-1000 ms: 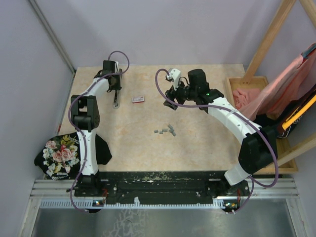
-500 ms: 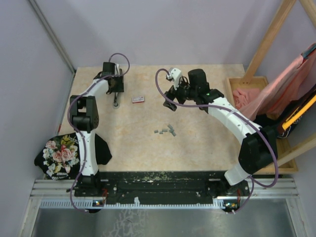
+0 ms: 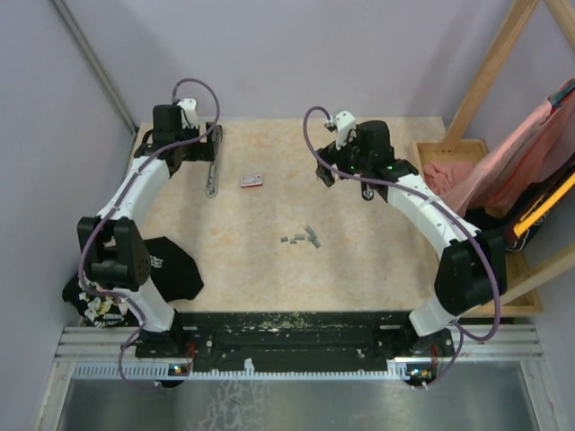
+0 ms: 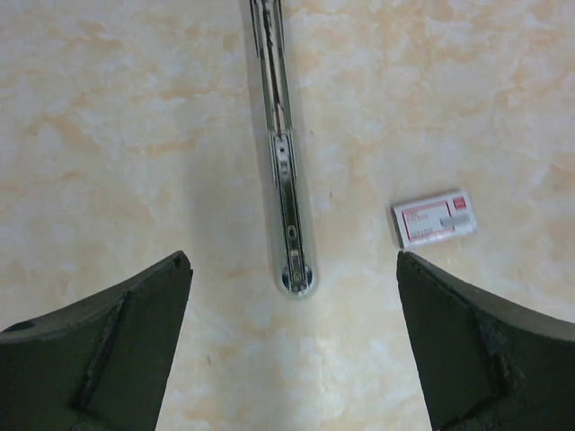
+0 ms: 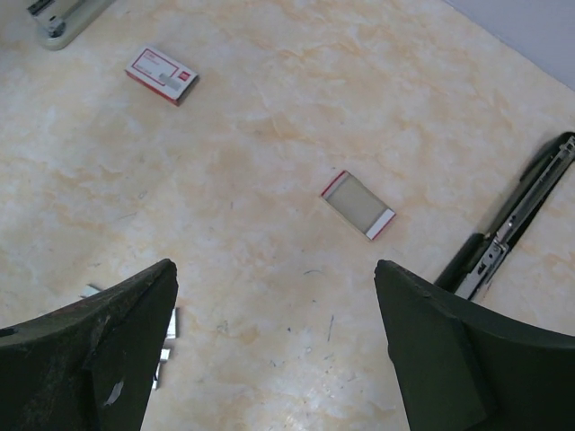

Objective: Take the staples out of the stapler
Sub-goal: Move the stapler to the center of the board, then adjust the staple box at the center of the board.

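The stapler (image 3: 211, 180) lies opened out flat on the table at the far left, its metal track (image 4: 282, 153) facing up. My left gripper (image 3: 193, 148) hangs above it, open and touching nothing. In the left wrist view the stapler's rounded end sits between the wide-apart fingers (image 4: 108, 350) of that gripper (image 4: 292, 269). Several grey staples (image 3: 301, 238) lie loose in the middle of the table and show at a finger's edge (image 5: 169, 325). My right gripper (image 3: 328, 171) is raised at the far middle, open (image 5: 275, 267) and empty.
A red-and-white box (image 3: 252, 180) (image 4: 434, 218) (image 5: 162, 74) lies right of the stapler. The right wrist view also shows a flat grey red-edged piece (image 5: 358, 204) and a black stapler-like bar (image 5: 508, 224), the piece hidden in the top view and the bar partly so. A wooden tray (image 3: 431, 148) stands far right.
My left gripper has opened, let go of the stapler and lifted away to the far left. My right gripper has opened wider and drawn back towards the far right.
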